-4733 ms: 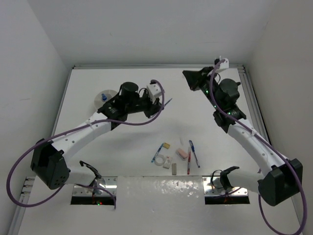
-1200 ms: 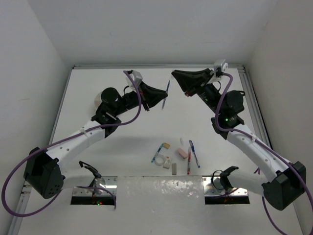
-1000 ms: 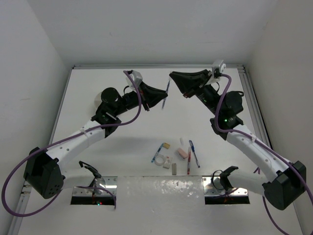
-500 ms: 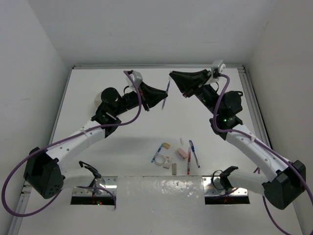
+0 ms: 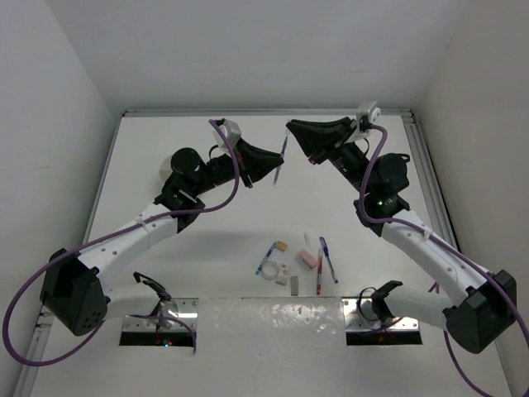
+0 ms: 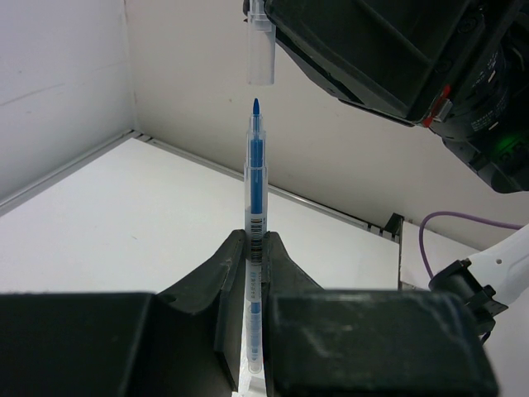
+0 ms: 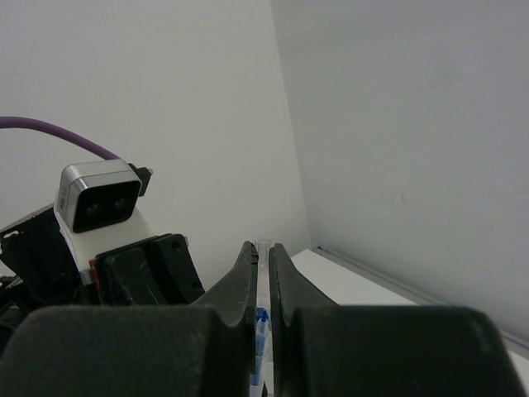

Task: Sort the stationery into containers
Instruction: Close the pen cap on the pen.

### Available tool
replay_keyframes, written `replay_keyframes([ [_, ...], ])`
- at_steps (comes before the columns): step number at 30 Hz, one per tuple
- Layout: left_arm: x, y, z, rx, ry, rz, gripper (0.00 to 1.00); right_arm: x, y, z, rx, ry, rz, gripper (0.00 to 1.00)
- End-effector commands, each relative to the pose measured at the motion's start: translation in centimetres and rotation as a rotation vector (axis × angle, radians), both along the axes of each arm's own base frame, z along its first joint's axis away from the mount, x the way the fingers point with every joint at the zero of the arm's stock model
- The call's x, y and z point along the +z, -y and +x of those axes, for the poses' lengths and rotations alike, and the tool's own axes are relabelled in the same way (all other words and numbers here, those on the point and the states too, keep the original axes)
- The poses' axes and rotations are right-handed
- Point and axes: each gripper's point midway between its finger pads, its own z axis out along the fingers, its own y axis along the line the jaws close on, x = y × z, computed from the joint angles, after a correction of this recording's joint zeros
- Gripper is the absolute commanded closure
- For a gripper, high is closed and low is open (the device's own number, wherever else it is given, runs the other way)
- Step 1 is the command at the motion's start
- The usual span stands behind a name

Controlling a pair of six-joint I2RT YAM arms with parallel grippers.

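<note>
The blue pen (image 6: pixel 255 182) stands upright and uncapped, clamped around the middle of its barrel by the left pincer (image 6: pixel 253 248), raised over the far middle of the tabletop (image 5: pixel 273 217). Its clear cap (image 6: pixel 261 51) hangs just above the tip, apart from it, pinched in the right pincer (image 7: pixel 263 252). If the cap comes down slightly off line, it may catch the tip. That could twist the pen in its grip or knock the cap loose, so it falls away from the white tub (image 5: pixel 163 169).
</note>
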Motion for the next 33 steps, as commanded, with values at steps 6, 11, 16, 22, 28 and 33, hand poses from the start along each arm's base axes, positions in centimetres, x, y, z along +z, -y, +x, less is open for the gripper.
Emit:
replay_keyframes([
  [6, 2.4, -0.3, -0.7, -0.005, 0.071, -0.04, 1.0, 0.9, 0.3, -0.4, -0.011, 0.03, 0.023, 1.0],
  [11, 2.4, -0.2, -0.8, -0.007, 0.072, -0.039, 1.0, 0.6, 0.3, -0.3, -0.013, 0.022, 0.021, 1.0],
  [16, 2.5, -0.2, -0.8, -0.006, 0.076, -0.039, 1.0, 0.3, 0.3, -0.2, -0.011, 0.014, 0.023, 1.0],
  [22, 2.4, -0.2, -0.7, -0.005, 0.075, -0.037, 1.0, 0.3, 0.1, -0.1, -0.003, 0.008, 0.036, 1.0],
  [28, 2.4, -0.2, -0.7, 0.0, 0.074, -0.036, 1.0, 0.1, -0.2, -0.1, 0.016, -0.007, 0.049, 1.0],
  [33, 2.2, -0.2, -0.5, 0.004, 0.068, -0.035, 1.0, -0.2, -0.3, -0.3, 0.027, -0.019, 0.06, 1.0],
])
